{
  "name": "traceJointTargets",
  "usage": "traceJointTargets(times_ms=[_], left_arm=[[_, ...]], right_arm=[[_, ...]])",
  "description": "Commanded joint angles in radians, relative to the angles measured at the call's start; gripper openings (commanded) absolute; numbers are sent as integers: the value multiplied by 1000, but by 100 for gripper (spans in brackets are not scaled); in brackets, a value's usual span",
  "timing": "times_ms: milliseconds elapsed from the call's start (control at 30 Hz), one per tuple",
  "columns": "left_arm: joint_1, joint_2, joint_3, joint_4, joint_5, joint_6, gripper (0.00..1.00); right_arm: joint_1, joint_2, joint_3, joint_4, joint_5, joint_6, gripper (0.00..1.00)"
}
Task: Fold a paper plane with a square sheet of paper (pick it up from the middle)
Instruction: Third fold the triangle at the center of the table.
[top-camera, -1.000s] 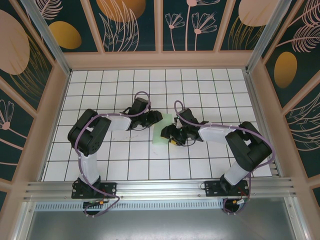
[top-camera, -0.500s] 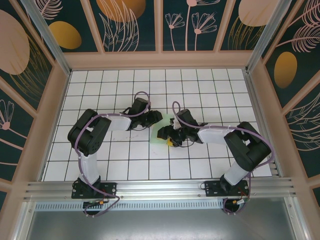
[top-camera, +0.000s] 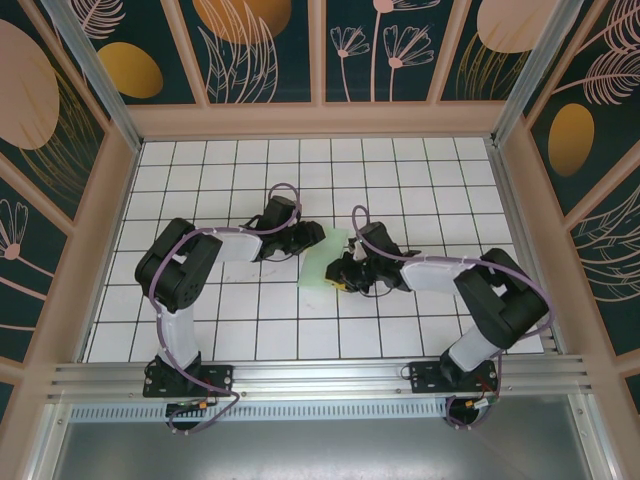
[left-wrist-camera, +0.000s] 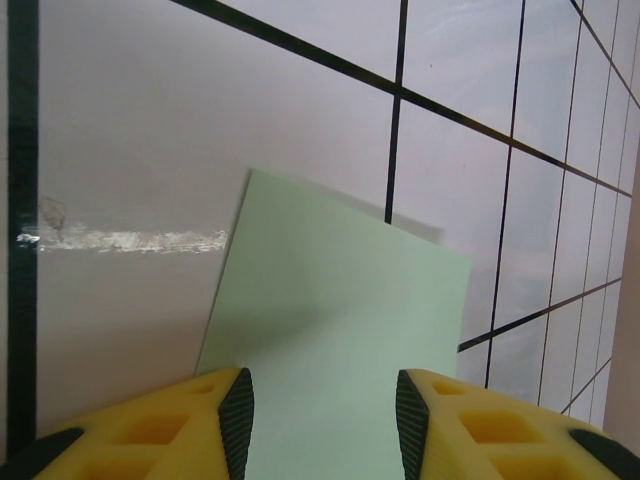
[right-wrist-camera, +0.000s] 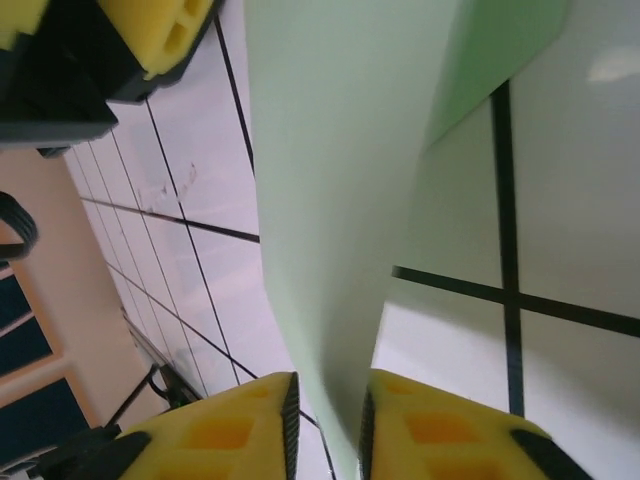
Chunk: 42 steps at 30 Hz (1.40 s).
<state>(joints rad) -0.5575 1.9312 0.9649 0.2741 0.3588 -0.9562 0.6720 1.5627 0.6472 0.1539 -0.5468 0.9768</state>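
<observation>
Pale green square paper sheet (top-camera: 326, 262): mid-frame, edge lifted.
Right gripper (right-wrist-camera: 328, 400): nipping that edge.
Left gripper (left-wrist-camera: 323, 405): jaws apart.
Progress: early; plane unformed.

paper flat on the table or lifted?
Partly lifted: the paper curves up off the table between the fingers of the right gripper; its other end lies flat.

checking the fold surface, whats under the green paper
The white gridded table lies under the green paper. The edge pinched in the right gripper curves up off it. The tile area it covers is hidden.
</observation>
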Motion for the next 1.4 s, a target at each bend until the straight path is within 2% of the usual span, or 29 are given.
traceJointTargets(times_ms=[0,100,200,333,433,600,867,1167,1267,1367], left_arm=[[2,5,-52,-59,-15,9,46],[3,-52,-74,4,22,20,48],[2,-119,-91,42,40,45,51],[3,-168,-98,55,73,87,54],[1,-160,-109,90,114,90,53],[1,-112,-94,91,134,105,53],[1,-12,-21,34,151,125,48],[1,3,-18,1,115,120,44],[1,16,-16,-27,81,107,43],[1,33,-9,-55,50,98,40]], right_arm=[[-6,-47,-8,-23,49,26,11],[-17,-40,-5,-50,32,16,0],[-43,-20,4,-83,-19,-36,0],[-84,30,57,-181,-133,-210,0],[-100,60,107,-273,-179,-332,0],[-146,95,138,-333,-213,-423,0],[-185,81,116,-318,-192,-395,0],[-218,64,118,-320,-137,-352,0],[-205,60,92,-256,-190,-306,6],[-178,42,63,-212,-191,-260,14]])
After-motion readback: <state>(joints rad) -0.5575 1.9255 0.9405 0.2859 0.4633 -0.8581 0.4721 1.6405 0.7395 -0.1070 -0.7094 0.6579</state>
